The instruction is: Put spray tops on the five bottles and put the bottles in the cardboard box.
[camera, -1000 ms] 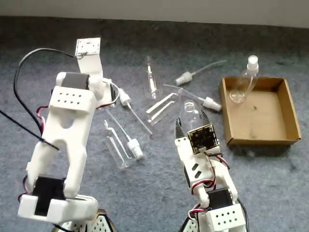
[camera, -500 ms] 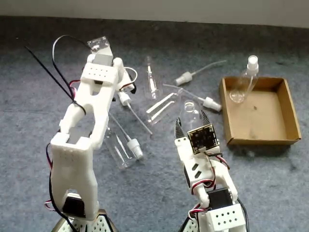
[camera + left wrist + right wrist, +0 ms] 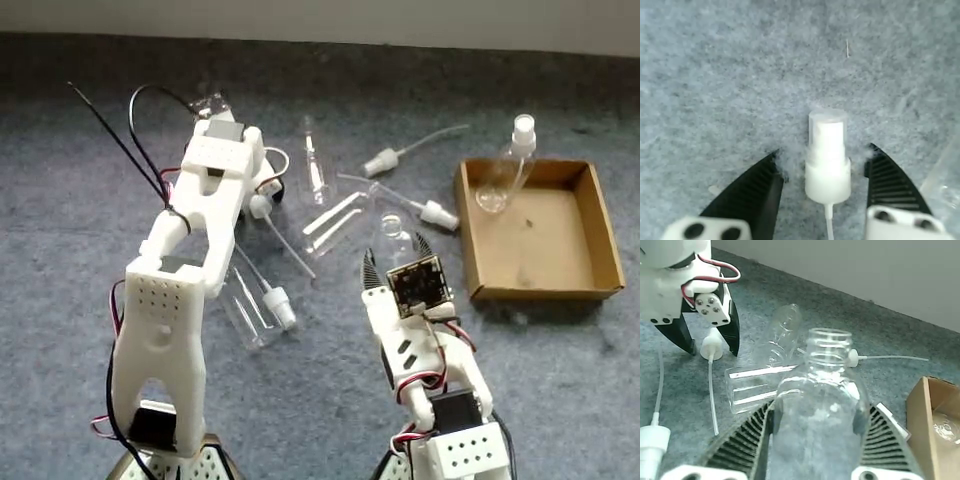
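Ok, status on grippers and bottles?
Left gripper open, straddling spray top. Right gripper shut on uncapped bottle. One capped bottle leaning in box. Nothing blocking.

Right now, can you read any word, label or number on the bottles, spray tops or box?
No text can be read.
Bottles: clear, no labels.
Spray tops: plain white.
Box: plain cardboard.
Board on the right arm: marks too small to read.
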You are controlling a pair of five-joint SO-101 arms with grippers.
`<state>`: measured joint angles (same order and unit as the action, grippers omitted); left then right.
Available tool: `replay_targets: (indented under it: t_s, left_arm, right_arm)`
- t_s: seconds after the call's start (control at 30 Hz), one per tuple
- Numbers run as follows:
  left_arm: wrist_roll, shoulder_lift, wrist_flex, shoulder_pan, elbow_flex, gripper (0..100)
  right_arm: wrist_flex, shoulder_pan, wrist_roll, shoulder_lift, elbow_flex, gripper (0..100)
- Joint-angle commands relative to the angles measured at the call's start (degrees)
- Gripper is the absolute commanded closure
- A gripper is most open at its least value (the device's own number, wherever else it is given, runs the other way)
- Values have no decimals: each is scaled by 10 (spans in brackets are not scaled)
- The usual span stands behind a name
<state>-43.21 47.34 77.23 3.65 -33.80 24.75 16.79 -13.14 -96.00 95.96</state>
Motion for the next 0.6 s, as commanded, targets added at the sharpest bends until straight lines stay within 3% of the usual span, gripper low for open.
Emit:
replay_targets:
  t_s: [0.0,0.1,0.23,0.57]
  left_arm:
    - [-8,-2,-5,12,-25,780]
    - [-8,-2,-4,11,-25,829]
    - [-8,-1,-8,11,-25,998]
    - [-7,-30,-3,8,-44,960]
  right_arm:
    - [3,4,-6,-6,79,832]
    - [3,4,-6,-6,79,832]
    - [3,4,-6,-6,79,832]
    - [3,4,-6,-6,79,832]
